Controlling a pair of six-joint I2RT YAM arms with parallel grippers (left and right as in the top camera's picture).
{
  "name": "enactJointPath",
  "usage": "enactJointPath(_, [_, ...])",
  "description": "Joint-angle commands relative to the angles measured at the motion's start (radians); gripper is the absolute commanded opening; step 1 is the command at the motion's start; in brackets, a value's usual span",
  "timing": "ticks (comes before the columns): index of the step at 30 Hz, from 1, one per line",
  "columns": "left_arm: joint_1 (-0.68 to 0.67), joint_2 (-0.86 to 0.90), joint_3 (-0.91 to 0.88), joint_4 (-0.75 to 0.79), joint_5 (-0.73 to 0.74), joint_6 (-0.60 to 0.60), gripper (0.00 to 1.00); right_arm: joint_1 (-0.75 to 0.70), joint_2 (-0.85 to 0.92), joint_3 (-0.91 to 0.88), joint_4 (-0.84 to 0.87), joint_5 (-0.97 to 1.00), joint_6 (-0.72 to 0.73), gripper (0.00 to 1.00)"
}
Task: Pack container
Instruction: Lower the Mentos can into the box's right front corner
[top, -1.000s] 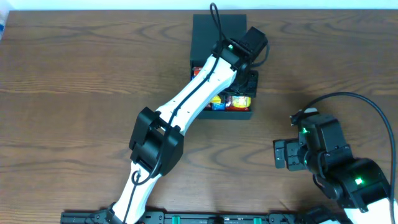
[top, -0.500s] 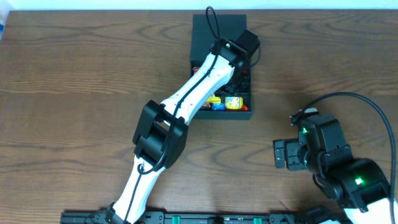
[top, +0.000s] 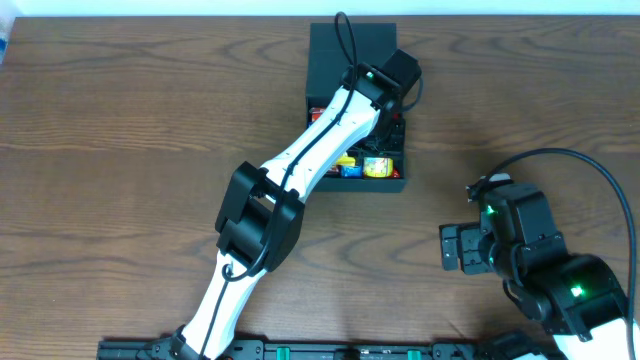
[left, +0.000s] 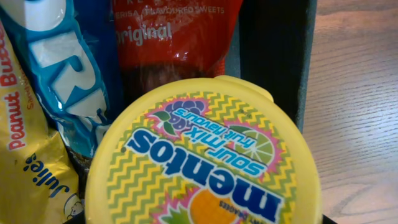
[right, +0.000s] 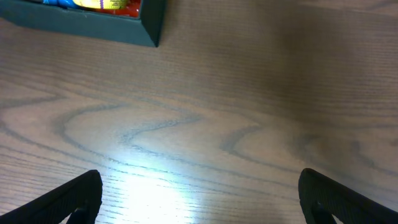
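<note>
Reaching across from the near left of the container (top: 352, 186), the left arm (top: 300, 165) ends with the left gripper (top: 396, 105) over the box's right half. We can tell that its jaws stand open, since both fingertips just show, spread apart, in its own wrist view.

The container sits on the table (top: 120, 130), at the far middle of it. Its mouth faces up and its lid (top: 350, 45) is folded out flat on the far side. The box itself is square, so we read the long axis of box plus flap as running from near to far, with the hinge along the far wall.

Inside, from left to right, we see:
- a yellow peanut-butter packet (left: 25, 155)
- a blue packet (left: 68, 68)
- a red sweets packet (left: 174, 37)
- a round yellow Mentos tub (left: 205, 162), just beside the right wall

We judge the box stiff and matte, so it should not be slippery, and the snacks inside give it a little weight. The walls should take a pinch at the rim. For closing, the lid's free far edge looks like the place to take hold, as the flap should swing easily.

Well apart to the near right of the container, the right gripper (right: 205, 205) hangs over bare wood, its jaws spread wide with nothing between them.
</note>
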Motion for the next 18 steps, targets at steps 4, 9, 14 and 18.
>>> enactJointPath(4, [0.000,0.015,0.027,0.013,0.029,-0.004,0.38,-0.006,-0.002,0.003,-0.002,0.000,0.011,0.99])
enactJointPath(9, [0.000,0.015,0.027,0.014,0.029,-0.003,0.46,-0.006,-0.002,0.003,-0.002,0.000,0.011,0.99])
enactJointPath(14, [0.000,0.015,0.027,0.020,0.029,-0.003,0.56,-0.006,-0.002,0.003,-0.002,0.000,0.011,0.99])
enactJointPath(18, [0.000,0.015,0.027,0.023,0.029,-0.003,0.64,-0.006,-0.002,0.003,-0.002,0.000,0.011,0.99])
